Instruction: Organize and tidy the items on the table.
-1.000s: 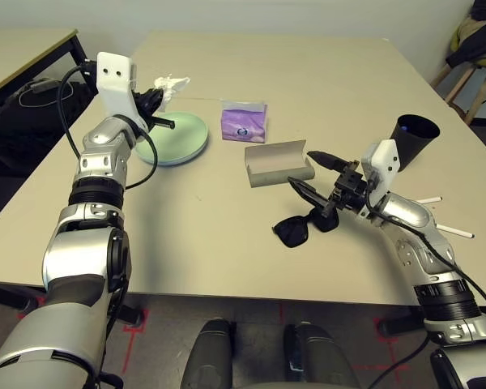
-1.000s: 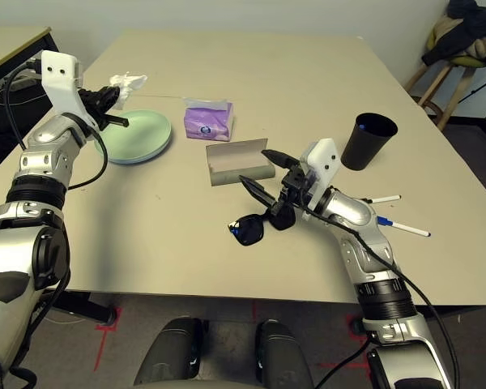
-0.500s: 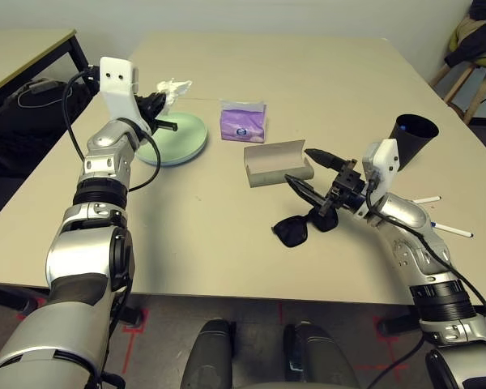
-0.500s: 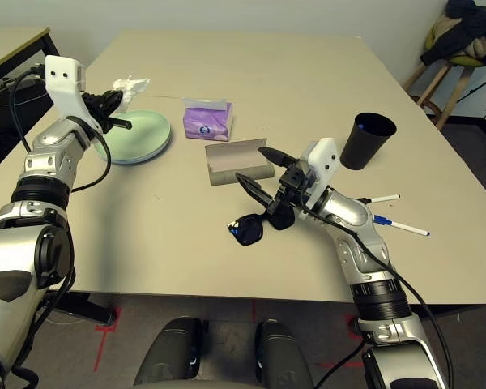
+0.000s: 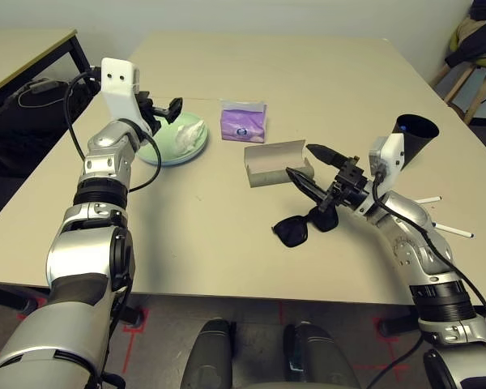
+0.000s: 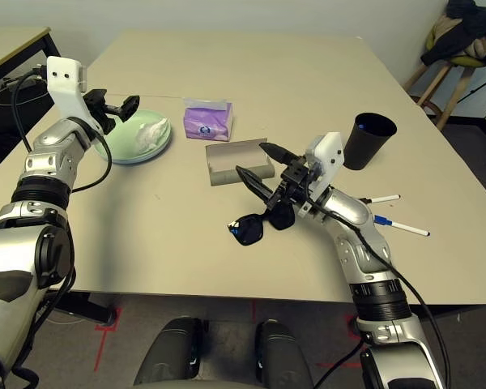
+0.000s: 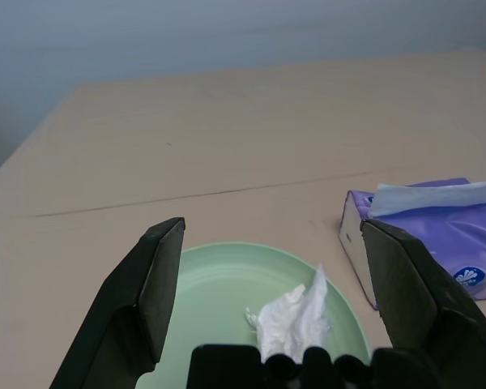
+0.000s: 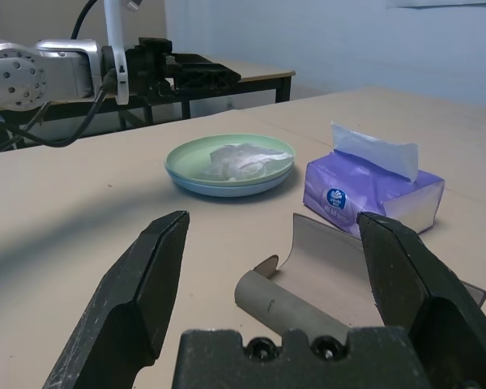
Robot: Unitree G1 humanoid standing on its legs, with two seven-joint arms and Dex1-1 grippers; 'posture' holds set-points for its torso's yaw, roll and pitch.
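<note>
My left gripper (image 5: 158, 109) hangs open just above a pale green plate (image 5: 196, 142) stacked on a pale blue one. A crumpled white tissue (image 5: 181, 136) lies loose on the plate, below the open fingers (image 7: 150, 284). Right of the plate stands a purple tissue pack (image 5: 244, 120). A grey glasses case (image 5: 278, 162) lies open mid-table. My right gripper (image 5: 301, 160) is open with nothing in it, over the case's right end and above the black sunglasses (image 5: 304, 227). A black cup (image 5: 413, 138) and two white pens (image 5: 454, 231) sit at the right.
The table's (image 5: 227, 235) front edge and far end are bare. A smaller table (image 5: 24, 49) with black legs and a dark bag stands at the back left. A stool with clothing (image 5: 474, 44) stands off the table's far right corner.
My left gripper has opened and the tissue it held has dropped onto the green plate. The right gripper has edged slightly up toward the case, still open.
</note>
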